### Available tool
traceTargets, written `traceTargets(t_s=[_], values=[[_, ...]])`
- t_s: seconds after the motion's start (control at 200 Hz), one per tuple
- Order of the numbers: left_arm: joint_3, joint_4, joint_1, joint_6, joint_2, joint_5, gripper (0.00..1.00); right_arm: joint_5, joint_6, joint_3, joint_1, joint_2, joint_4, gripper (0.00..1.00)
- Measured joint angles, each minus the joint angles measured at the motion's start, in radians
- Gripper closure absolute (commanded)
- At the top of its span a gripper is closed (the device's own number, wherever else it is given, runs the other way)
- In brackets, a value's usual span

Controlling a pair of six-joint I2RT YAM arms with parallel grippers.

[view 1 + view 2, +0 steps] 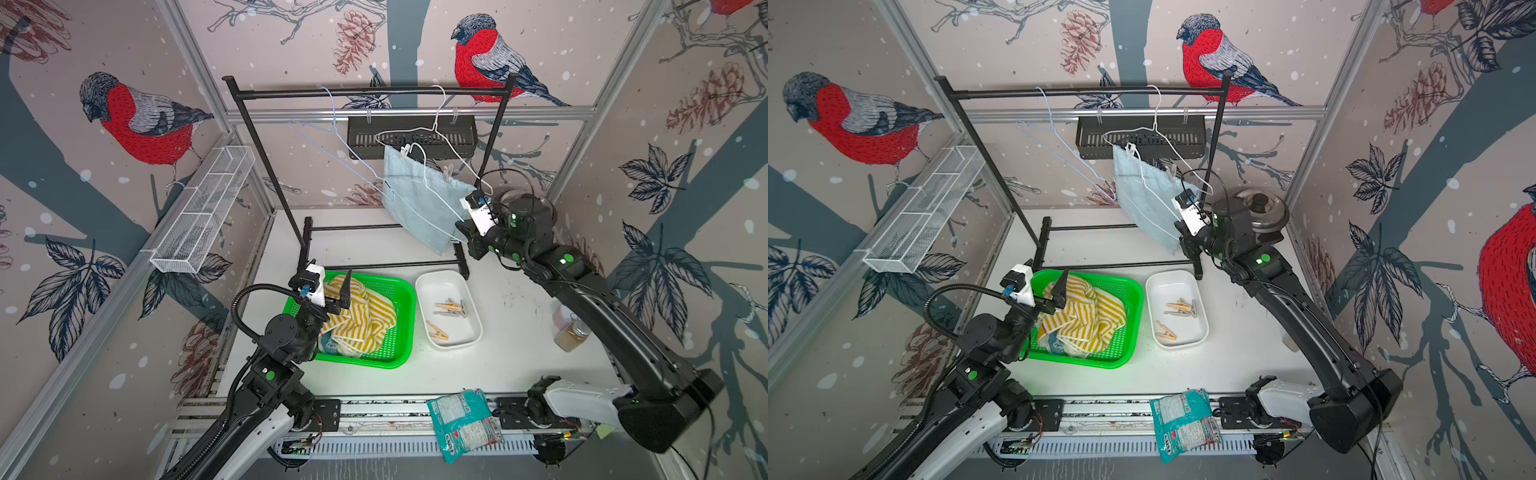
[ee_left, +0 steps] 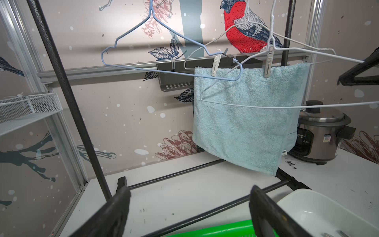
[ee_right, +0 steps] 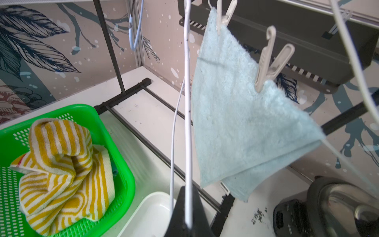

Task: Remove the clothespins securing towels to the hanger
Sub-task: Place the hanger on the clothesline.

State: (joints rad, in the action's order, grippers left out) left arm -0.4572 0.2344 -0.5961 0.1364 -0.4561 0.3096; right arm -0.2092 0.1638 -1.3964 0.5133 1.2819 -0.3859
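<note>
Bird-print walls boxed in the white worktop point(image 1: 519, 357). Two pale clothespins point(image 2: 268, 63) stood roughly upright on the light-blue towel point(image 2: 246, 119), above and beyond the left pincer point(image 2: 188, 192), jaws apart and empty; the nearer right pincer point(image 3: 186, 197) was clamped on the white hanger point(image 3: 187, 82).

Your top views look down over the rack point(image 1: 282, 93); both wrist cameras, close beside it, share the blue towel point(image 2: 246, 123).

Your light is bright and even, shadows soft; both top views bow at the edges; the near white hanger point(image 3: 188, 102) blurs.
</note>
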Motion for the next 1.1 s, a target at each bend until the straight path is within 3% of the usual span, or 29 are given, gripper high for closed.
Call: traceTargets(t_s=[0.5,1.101], values=[[-0.008,-0.006,0.001,0.104,-0.095,-0.079,0.09,-0.315,0.010,-0.304,-0.051,0.299,0.101,1.00],[0.025,0.000,0.001,0.115,-0.099,-0.127,0.07,-0.357,-0.137,-0.807,-0.063,0.670,0.074,1.00]])
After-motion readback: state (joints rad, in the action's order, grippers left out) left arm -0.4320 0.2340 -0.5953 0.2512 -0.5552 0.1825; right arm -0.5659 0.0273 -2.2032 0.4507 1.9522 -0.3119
